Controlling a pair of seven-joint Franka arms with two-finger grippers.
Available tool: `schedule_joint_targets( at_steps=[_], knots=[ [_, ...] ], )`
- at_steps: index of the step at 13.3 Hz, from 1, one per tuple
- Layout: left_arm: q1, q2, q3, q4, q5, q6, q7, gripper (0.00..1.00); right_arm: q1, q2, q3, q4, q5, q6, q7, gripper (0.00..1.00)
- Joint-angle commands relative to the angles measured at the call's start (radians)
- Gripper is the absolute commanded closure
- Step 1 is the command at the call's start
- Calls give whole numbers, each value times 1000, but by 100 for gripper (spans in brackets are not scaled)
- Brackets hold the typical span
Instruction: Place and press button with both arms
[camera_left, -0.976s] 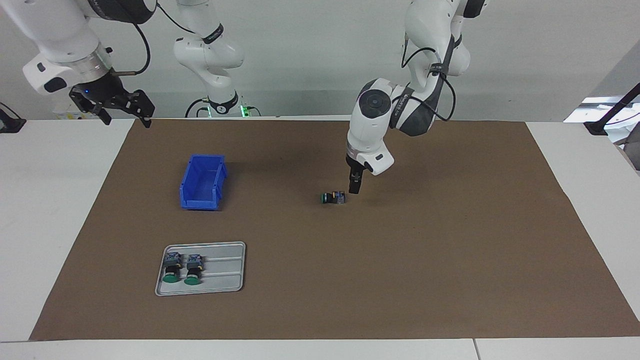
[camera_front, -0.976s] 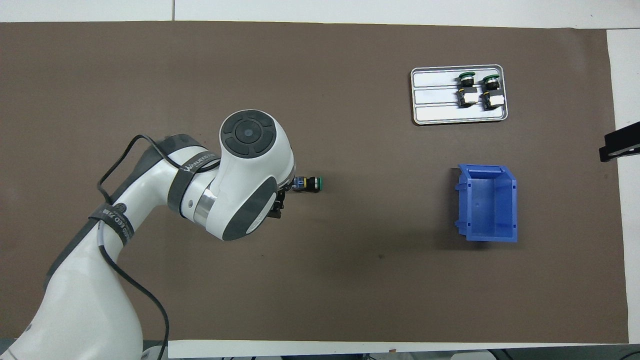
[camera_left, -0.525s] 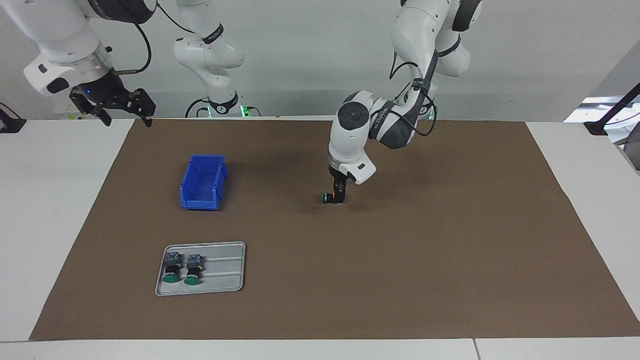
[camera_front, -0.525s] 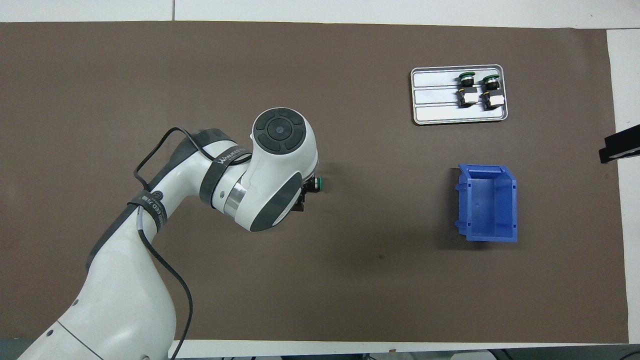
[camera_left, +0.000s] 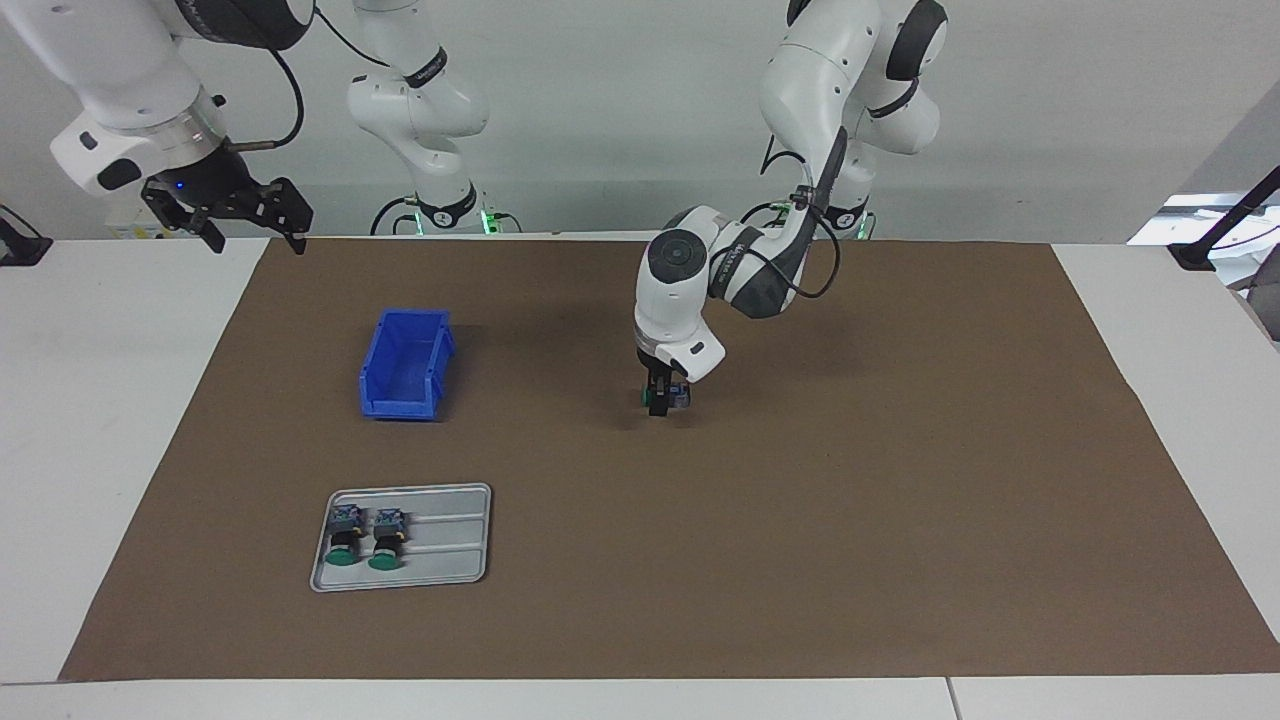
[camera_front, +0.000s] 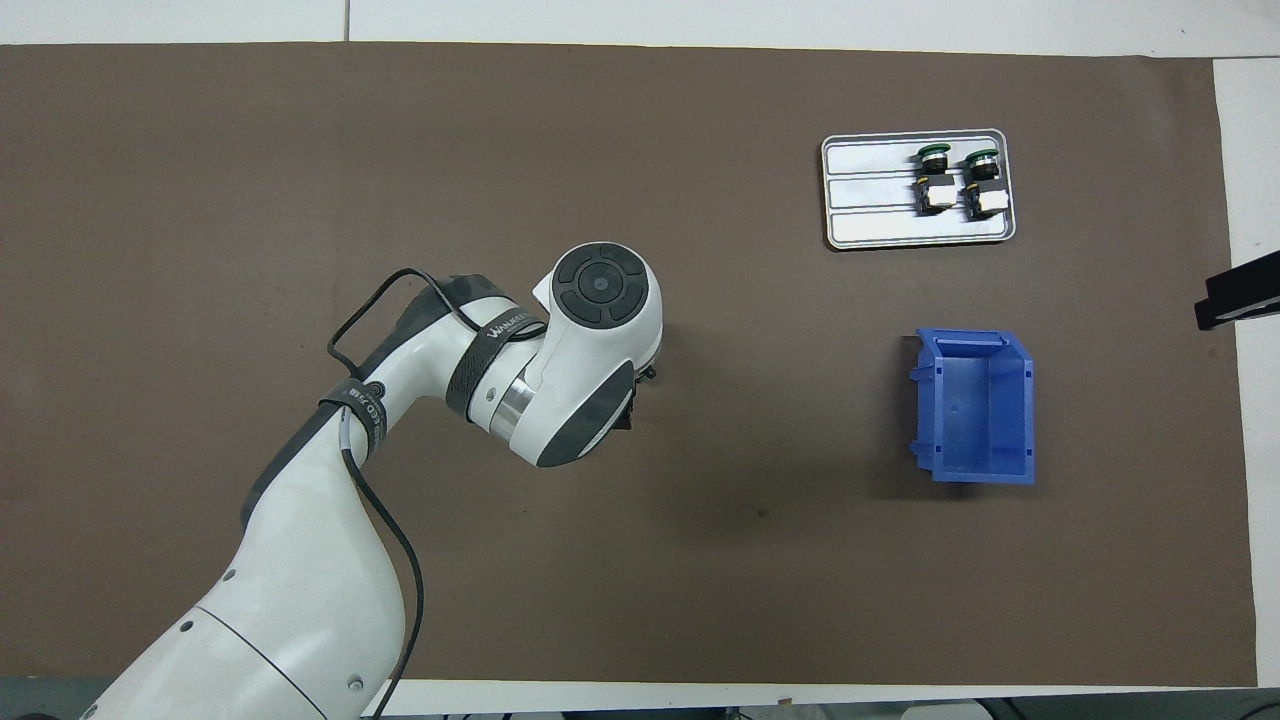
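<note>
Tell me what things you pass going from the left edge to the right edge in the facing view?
right tool → grey tray holding two spare buttons → blue bin → left tool down at the button on the brown mat.

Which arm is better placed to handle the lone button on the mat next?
Left: the left gripper is down at the button; the right gripper waits raised at the table edge.

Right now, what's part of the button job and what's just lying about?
In the job: button mid-mat under the left gripper; right gripper, waiting raised.
Lying about: blue bin; grey tray holding two spare buttons.
</note>
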Motion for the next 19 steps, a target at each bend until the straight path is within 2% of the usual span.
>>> schedule_joint_targets(
  at_steps=[1, 7, 10, 13, 16, 19],
  knots=[
    [-15, 14, 15, 12, 4, 16, -16, 1, -4, -16, 2, -17, 16, -6, -16, 2],
    [-15, 26, 15, 6, 5, 32, -16, 4, -4, -16, 2, -17, 16, -6, -16, 2],
    [-15, 26, 15, -4, 5, 30, -18, 23, -6, -16, 1, -17, 16, -6, -16, 2],
    [-14, 25, 15, -8, 5, 26, -19, 50, -4, -16, 2, -17, 16, -6, -16, 2],
    [-15, 25, 15, -1, 4, 21, -21, 71, -6, -16, 1, -17, 16, -6, -16, 2],
    [-12, 22, 15, 3, 4, 19, -18, 81, -4, -16, 1, -17, 16, -6, -16, 2]
  ],
)
